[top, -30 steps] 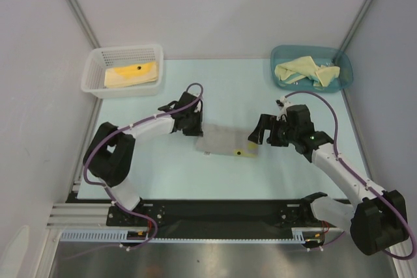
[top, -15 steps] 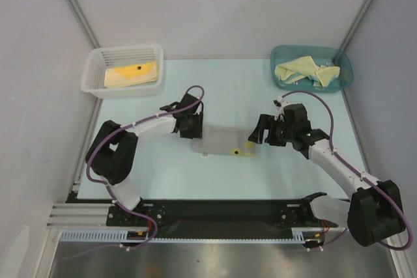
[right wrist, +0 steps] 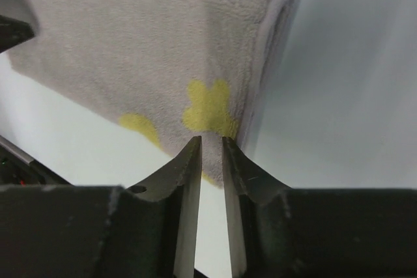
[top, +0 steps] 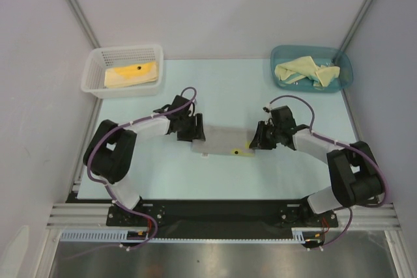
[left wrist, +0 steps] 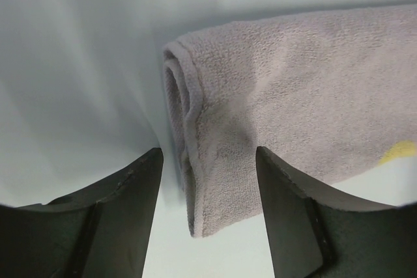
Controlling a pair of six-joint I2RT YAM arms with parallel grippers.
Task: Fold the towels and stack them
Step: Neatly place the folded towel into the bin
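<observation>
Folded towel (top: 130, 75) in basket (top: 124, 50), crumpled towels (top: 305, 71) in bin (top: 347, 73)

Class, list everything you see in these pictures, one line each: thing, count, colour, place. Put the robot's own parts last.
table: one, pale blue-green, under everything
basket: one, white mesh, far left of the table
yellow towel: one, yellow, folded in the basket
bin: one, teal, far right of the table
pale yellow towels: count unclear, crumpled in the bin
grey towel: one, light grey with yellow patches, folded, mid-table
left gripper: one, black, open around the grey towel's left end
right gripper: one, black, jaws nearly together at the grey towel's right edge
</observation>
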